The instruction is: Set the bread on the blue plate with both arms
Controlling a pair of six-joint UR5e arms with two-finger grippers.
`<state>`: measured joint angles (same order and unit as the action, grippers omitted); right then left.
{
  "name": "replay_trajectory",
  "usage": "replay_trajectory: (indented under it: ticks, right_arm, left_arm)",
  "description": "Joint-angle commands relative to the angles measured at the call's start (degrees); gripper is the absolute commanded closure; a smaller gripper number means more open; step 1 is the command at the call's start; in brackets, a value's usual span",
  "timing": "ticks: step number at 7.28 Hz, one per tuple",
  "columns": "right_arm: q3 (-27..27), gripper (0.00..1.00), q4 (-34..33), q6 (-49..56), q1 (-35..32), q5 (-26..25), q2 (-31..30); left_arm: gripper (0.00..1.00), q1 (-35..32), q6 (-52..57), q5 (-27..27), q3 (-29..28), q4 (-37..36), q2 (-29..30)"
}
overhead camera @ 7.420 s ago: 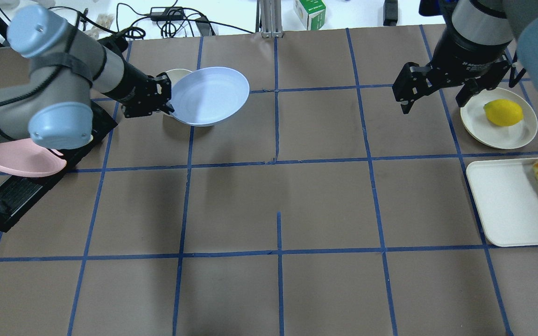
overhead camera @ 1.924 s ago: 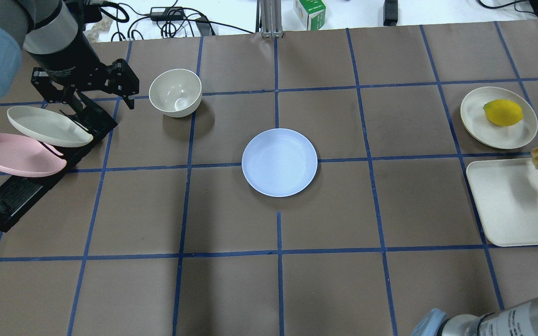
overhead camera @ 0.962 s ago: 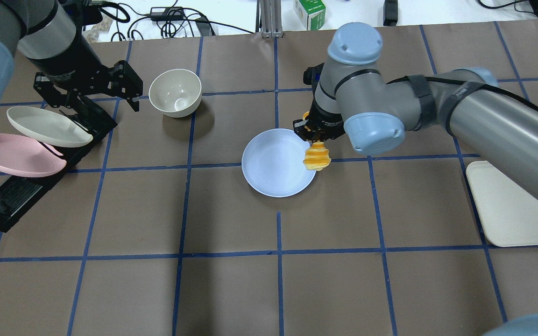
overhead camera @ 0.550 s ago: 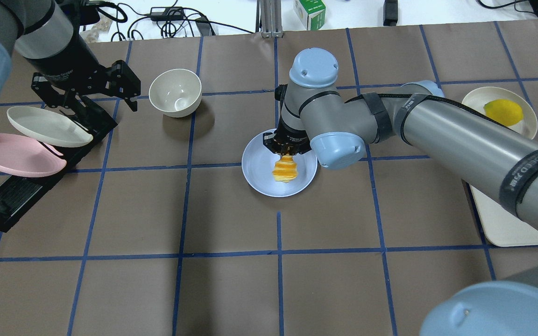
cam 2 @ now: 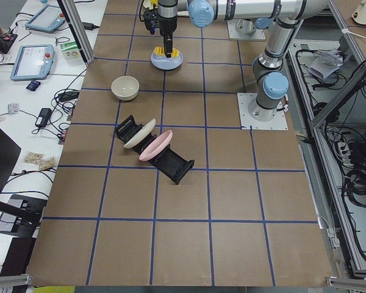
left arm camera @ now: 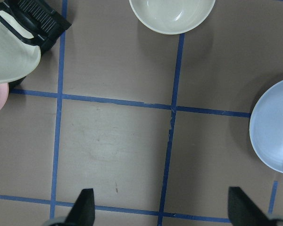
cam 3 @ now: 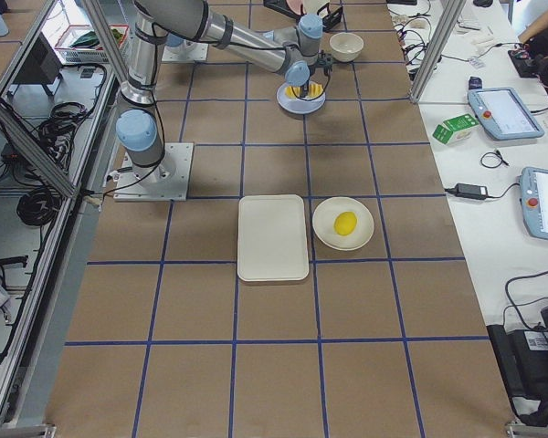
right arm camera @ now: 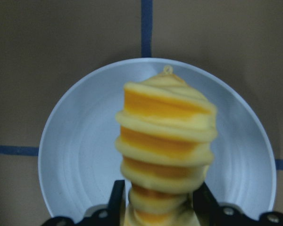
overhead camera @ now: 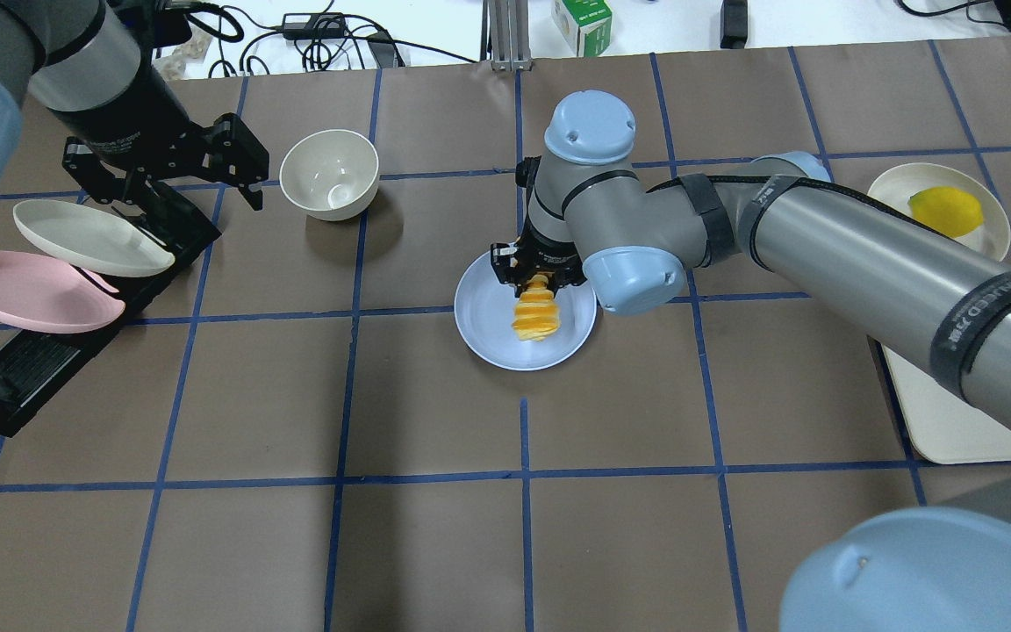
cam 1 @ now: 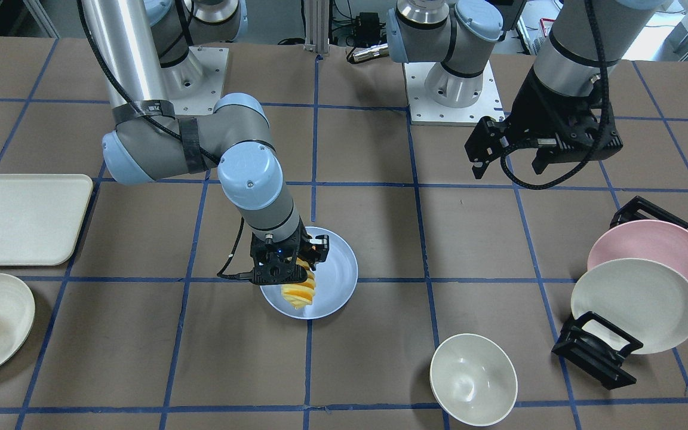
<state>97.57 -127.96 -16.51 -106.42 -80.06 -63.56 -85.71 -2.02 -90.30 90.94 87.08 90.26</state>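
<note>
The bread [overhead camera: 536, 313] hangs end-down in my right gripper [overhead camera: 539, 270], which is opening at its upper end above the blue plate [overhead camera: 481, 326] at the table's middle. In the right wrist view the bread [right arm camera: 165, 146] fills the middle, between two fingers [right arm camera: 117, 197], with the blue plate [right arm camera: 70, 155] right beneath. I cannot tell whether its lower end touches the plate. In the front view the bread [cam 1: 298, 292] is over the plate's [cam 1: 338, 269] near left part. My left gripper [overhead camera: 190, 189] is open and empty, raised at the far left; its view shows the plate's edge [left arm camera: 273, 136].
A cream bowl [overhead camera: 330, 174] stands left of the plate. A black rack [overhead camera: 23, 369] holds a cream-white plate [overhead camera: 84, 237] and a pink plate [overhead camera: 23, 290]. A lemon [overhead camera: 946, 211] on a cream plate and a cream tray [overhead camera: 935, 421] lie at the right.
My left arm set the blue plate down at the middle and drew back left, open. My right arm took the bread from the tray and carried it over the plate, and is still moving.
</note>
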Motion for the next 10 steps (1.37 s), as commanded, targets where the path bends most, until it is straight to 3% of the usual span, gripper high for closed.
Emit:
replay_trajectory:
  ticks: [1, 2, 4, 6, 7, 8, 10]
  right_arm:
    - [-5.16, 0.00, 5.74, 0.16, 1.03, 0.00, -0.59]
    - [-8.67, 0.00, 11.97, 0.86, 2.34, -0.53, -1.73]
    - [-14.40, 0.00, 25.51, 12.84, 9.52, -1.40, -6.90]
    - [-14.96, 0.00, 35.55, 25.78, 15.08, -3.52, -15.32]
    - [-14.86, 0.00, 40.38, 26.70, 15.62, -8.22, -21.02]
    - [-14.77, 0.00, 42.77, 26.27, 15.89, -9.14, -24.56]
    - [-13.91, 0.00, 42.09, 24.86, 15.45, -9.06, -25.03]
  left_arm:
    - [0.00, -0.25, 0.09, -0.32, 0.02, 2.29, -0.70]
    - [0.00, -0.25, 0.87, -0.41, 0.02, 2.30, -0.88]
    - [0.00, -0.33, 1.05, -0.32, 0.02, 3.35, -2.01]
    - [0.00, -0.33, 1.05, -0.41, 0.02, 3.88, -2.37]
    - [0.00, -0.33, 1.92, -0.41, 0.02, 4.06, -2.37]
    - [0.00, -0.33, 2.19, -0.41, 0.02, 4.06, -2.29]
    - [0.00, -0.16, 2.20, -0.50, 0.02, 3.97, -2.20]
